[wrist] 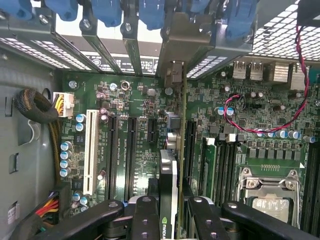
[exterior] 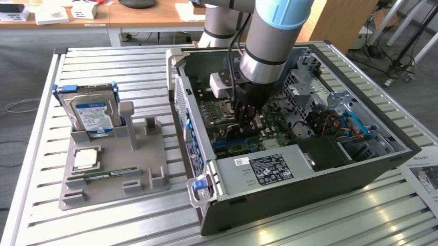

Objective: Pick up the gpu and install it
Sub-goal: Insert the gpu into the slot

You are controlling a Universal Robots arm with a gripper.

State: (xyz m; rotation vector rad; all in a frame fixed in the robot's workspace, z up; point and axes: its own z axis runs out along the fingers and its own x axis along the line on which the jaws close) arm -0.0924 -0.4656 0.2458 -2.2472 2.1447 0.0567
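The gpu (wrist: 169,182) is a thin dark card seen edge-on. It stands upright over the green motherboard (wrist: 250,125) inside the open computer case (exterior: 370,169). Its silvery end bracket (wrist: 175,75) reaches the rear slot openings under the blue clips (wrist: 107,10). My gripper (wrist: 172,212) is shut on the card, with a black finger (wrist: 142,215) on each side of it. In the exterior view the gripper (exterior: 247,122) is lowered deep into the case over the board. I cannot tell whether the card's edge sits in a slot.
Long black slots (wrist: 131,150) and a white slot (wrist: 91,150) lie beside the card. A red-black wire (wrist: 280,125) loops near the processor socket (wrist: 270,192). Outside the case, a grey fixture (exterior: 140,169) holds a hard drive (exterior: 92,113), a chip (exterior: 85,159) and a memory stick (exterior: 102,175).
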